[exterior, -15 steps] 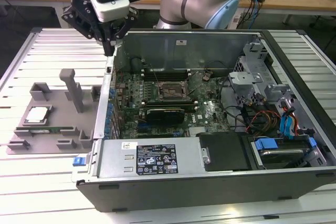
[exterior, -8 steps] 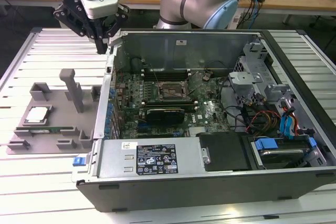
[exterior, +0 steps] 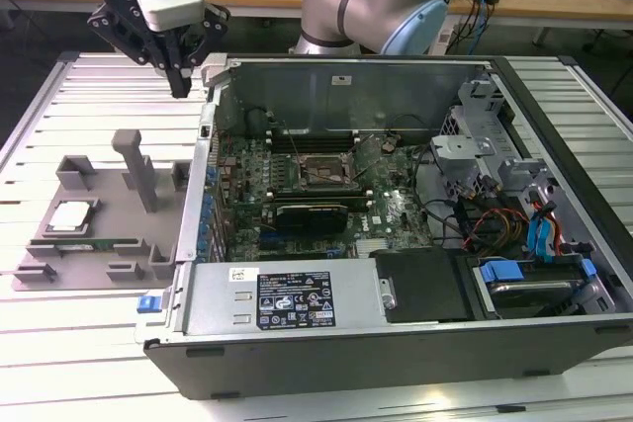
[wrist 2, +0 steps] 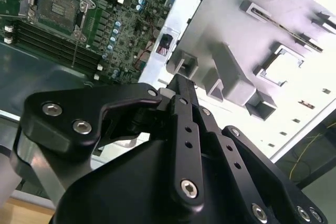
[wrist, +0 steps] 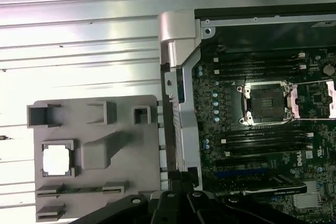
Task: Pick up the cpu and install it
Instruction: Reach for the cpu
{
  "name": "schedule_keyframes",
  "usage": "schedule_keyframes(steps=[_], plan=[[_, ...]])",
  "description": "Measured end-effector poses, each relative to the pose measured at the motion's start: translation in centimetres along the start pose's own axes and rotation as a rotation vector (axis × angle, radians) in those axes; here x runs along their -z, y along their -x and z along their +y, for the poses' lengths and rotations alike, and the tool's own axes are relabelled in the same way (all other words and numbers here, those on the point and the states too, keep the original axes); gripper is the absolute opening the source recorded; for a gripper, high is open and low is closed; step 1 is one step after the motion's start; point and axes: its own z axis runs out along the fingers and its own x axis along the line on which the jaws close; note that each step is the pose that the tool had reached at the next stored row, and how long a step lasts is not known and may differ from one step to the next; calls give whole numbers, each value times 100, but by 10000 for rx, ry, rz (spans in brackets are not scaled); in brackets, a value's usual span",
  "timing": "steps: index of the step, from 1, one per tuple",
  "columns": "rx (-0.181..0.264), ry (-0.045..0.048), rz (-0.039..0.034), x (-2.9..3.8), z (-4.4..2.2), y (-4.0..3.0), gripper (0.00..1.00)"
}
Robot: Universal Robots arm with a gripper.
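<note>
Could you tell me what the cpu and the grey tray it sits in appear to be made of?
The cpu: likely a metal top, going by its bright silvery-white sheen. The grey tray: probably plastic, matte and evenly grey with blocky raised holders; I cannot be sure.

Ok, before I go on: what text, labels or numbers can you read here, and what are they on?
Nothing reads clearly enough to quote.
Large black-and-white label on the open grey computer case: print too small.
Small white sticker beside it: too small.
White markings on the green motherboard: too small.
Silvery square cpu in the grey plastic tray: no print visible.
</note>
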Motion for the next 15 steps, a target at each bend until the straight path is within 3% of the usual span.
schedule_keyframes(steps=[9, 15], plan=[[-2, 1, 0, -2, 58, -165, 11], [-4, -2, 1, -10, 79, -218, 11]])
